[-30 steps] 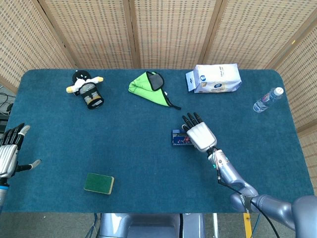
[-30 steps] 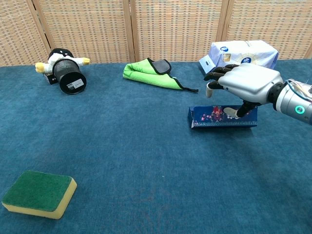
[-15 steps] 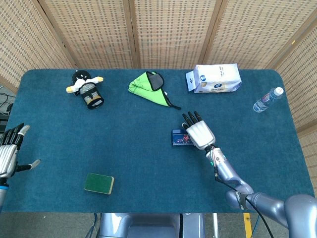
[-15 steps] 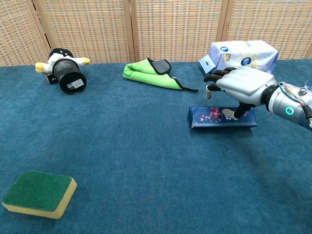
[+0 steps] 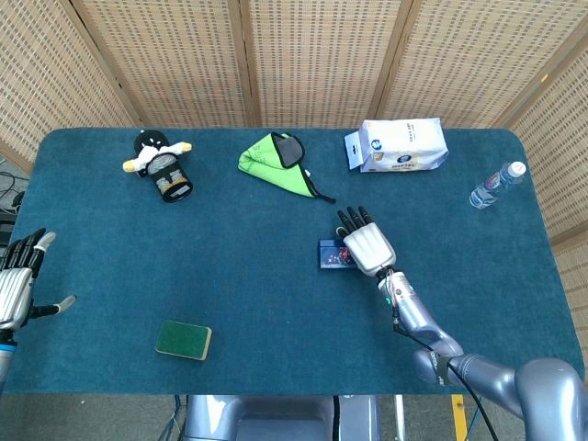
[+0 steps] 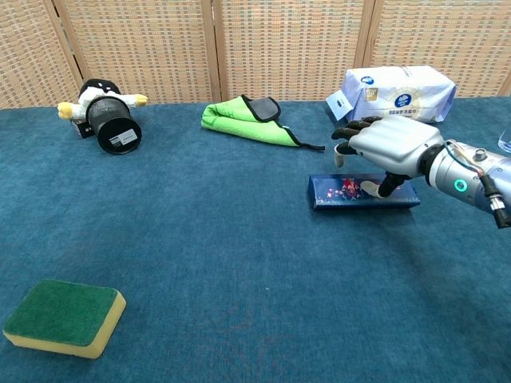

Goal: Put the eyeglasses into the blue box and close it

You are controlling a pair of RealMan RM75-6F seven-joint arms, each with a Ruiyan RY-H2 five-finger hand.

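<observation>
On the blue box (image 6: 363, 192) the right hand (image 6: 389, 147) rests only its thumb, holding nothing; the thin lid looks light and best pressed mid-top.

On the table: sponge (image 5: 183, 340), green cloth (image 5: 276, 162), white packet (image 5: 401, 145) — bottle (image 5: 496, 185) and plush toy (image 5: 160, 163) near the edges.

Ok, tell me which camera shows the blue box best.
The chest view: the blue box shows its whole long side and patterned top, with the right hand over it. In the head view the box is small, and the hand covers much of it.
</observation>
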